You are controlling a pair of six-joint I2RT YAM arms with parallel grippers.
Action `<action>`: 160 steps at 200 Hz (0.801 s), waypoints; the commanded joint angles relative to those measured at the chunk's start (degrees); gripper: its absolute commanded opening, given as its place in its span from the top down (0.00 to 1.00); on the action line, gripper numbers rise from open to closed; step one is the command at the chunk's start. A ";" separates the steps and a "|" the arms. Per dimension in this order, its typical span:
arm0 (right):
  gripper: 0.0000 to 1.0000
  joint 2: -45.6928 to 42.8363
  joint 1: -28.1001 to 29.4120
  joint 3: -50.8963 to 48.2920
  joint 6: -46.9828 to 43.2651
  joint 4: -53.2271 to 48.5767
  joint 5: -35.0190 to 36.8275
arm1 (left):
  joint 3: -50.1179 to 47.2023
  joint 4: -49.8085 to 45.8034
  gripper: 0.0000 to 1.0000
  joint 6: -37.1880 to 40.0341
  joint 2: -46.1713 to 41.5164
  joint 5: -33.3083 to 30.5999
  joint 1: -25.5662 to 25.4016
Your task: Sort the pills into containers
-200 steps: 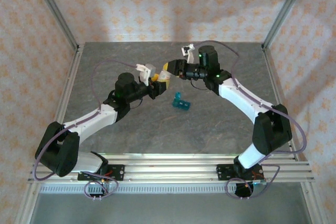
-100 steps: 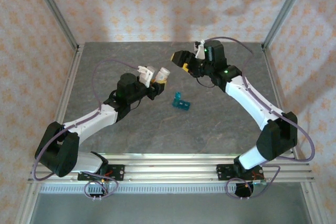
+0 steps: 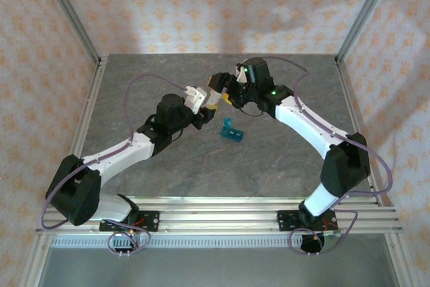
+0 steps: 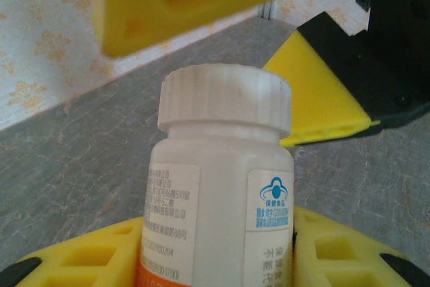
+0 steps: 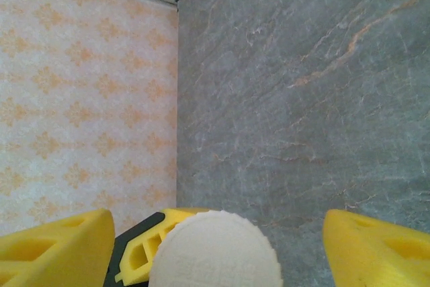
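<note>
Back at the bottle [image 4: 215, 206]
The right gripper [image 3: 220, 89] returns, jaws now spread wide either side of its white cap [image 4: 225, 99].

Both arms reach forward and inward, elbows bent outward, so that their wrists meet tip to tip. The left gripper [image 3: 209, 99] is clamped on a white bottle [image 4: 215, 186], its yellow fingers [image 4: 336, 253] pressed against the bottle's sides. The right gripper [image 3: 220, 85] faces it with its jaws spread wide, fingers [image 5: 54, 247] standing clear on either side of the bottle's cap.

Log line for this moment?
left end effector: shut on bottle | right end effector: open, straddling cap | pill box: on table
</note>
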 commanded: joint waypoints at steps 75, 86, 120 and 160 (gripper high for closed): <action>0.55 -1.10 0.75 -0.66 0.14 1.47 0.44 | 1.82 1.63 1.00 0.00 0.83 -1.43 -0.57; 0.58 -1.24 0.75 -1.03 -0.42 1.46 0.55 | 1.93 1.81 1.00 -0.37 0.85 -1.35 -0.59; 0.63 -2.16 -0.26 -2.44 -6.29 3.66 0.15 | 2.13 1.99 1.00 -2.51 0.15 1.95 -0.07; 0.61 -3.75 -5.13 -8.02 -15.09 15.80 -11.03 | 1.65 6.40 1.00 -11.36 -0.85 16.25 3.00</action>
